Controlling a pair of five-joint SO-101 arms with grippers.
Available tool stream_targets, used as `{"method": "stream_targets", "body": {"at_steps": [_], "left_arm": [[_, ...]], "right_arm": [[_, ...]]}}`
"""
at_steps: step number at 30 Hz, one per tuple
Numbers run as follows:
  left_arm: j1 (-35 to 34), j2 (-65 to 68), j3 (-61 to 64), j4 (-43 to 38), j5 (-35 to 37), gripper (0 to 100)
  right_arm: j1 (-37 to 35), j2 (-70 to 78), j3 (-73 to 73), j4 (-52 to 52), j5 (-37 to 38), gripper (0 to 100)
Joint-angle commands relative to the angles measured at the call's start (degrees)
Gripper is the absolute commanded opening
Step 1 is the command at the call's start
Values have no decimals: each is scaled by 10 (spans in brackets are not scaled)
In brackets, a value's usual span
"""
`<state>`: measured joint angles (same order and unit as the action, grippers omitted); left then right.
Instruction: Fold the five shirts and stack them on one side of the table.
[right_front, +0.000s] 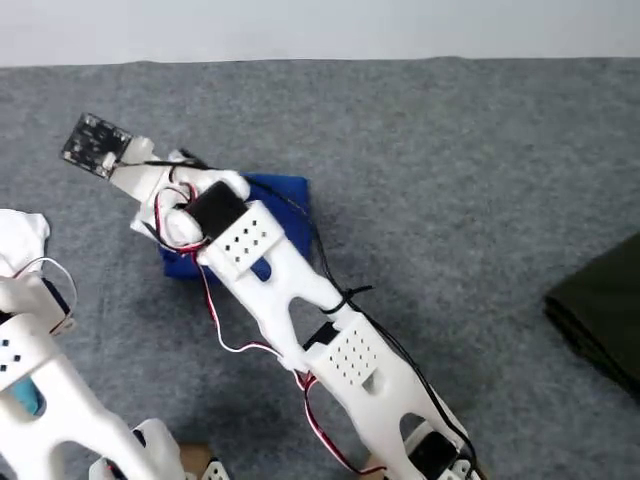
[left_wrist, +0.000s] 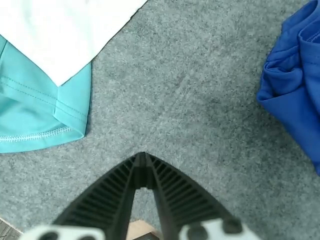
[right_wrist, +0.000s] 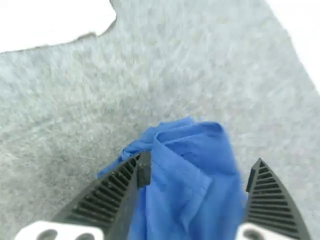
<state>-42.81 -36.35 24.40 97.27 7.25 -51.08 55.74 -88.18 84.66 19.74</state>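
Although the left gripper (left_wrist: 143, 159) hung closed over bare mat (left_wrist: 190, 100) nearby, the right gripper (right_wrist: 200, 168) was closer, its fingers (right_wrist: 115, 195) spread wide astride the bunched blue shirt (right_wrist: 192, 145) lying left of centre.

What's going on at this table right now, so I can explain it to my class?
Two robot arms are partway through a shirt-folding job on a grey table. The right arm reaches over a crumpled blue shirt, its jaws open on either side of the cloth and not closed on it. The left arm has its jaws shut and empty, near a white shirt lying on a teal shirt. A dark shirt lies apart at the high view's right edge.
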Motion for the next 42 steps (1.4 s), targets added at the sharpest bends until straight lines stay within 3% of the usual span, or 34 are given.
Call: {"method": "stream_targets", "body": {"at_steps": [1,5,11,18,31,42], "left_arm": [[-1,-14,-5,-9,-4,4],[-1,-14,-5,-9,-4,4],[-1,-14,-5,-10,-5,4],[-1,-14,-2,-10,-5,4],[-1,-13,-1,-39,-6,4],[-1,-10,-1,-39,-6,5]], "right_arm": [[14,-73,-51,34,5,314],[59,-86,-53,92,5,265],[141,-54,-52,176,5,6],[196,57,-35,167,2,10],[70,166,-72,150,5,10],[-52,108,-73,175,5,10]]}}
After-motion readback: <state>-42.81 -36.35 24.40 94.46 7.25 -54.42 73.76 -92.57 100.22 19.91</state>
